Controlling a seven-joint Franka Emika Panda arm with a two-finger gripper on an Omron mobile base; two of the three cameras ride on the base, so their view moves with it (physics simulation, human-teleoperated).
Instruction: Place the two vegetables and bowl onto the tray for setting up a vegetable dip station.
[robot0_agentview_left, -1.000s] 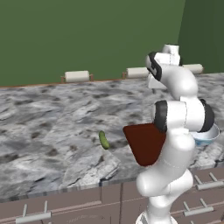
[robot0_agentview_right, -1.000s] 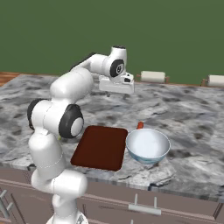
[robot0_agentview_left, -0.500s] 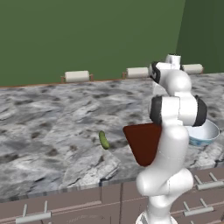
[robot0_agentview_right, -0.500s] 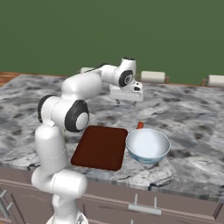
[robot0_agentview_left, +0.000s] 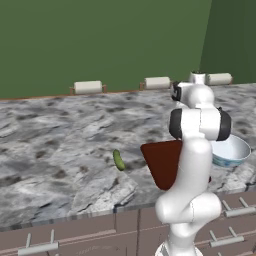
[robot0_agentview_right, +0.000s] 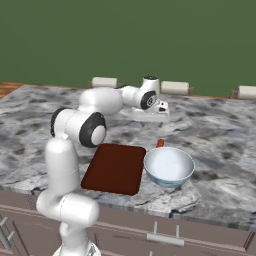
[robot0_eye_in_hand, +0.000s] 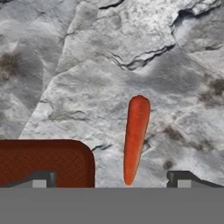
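Two dark fingertips (robot0_eye_in_hand: 40, 178) of the claw (robot0_eye_in_hand: 111, 180) stand wide apart and empty above the counter (robot0_eye_in_hand: 87, 65), their lower parts cut off. Between them lies the red vegetable (robot0_eye_in_hand: 135, 138) (long and tapered), just beside the tray (robot0_eye_in_hand: 43, 162) corner. The arm hides part of the tray and bowl (robot0_agentview_left: 231, 151) in the left base view. The cucumber (robot0_agentview_left: 119, 160) lies apart on the counter.

On the counter (robot0_agentview_right: 220, 135), the bowl (robot0_agentview_right: 169, 167) sits just right of the tray (robot0_agentview_right: 115, 168), cucumber (robot0_agentview_left: 118, 160) left.
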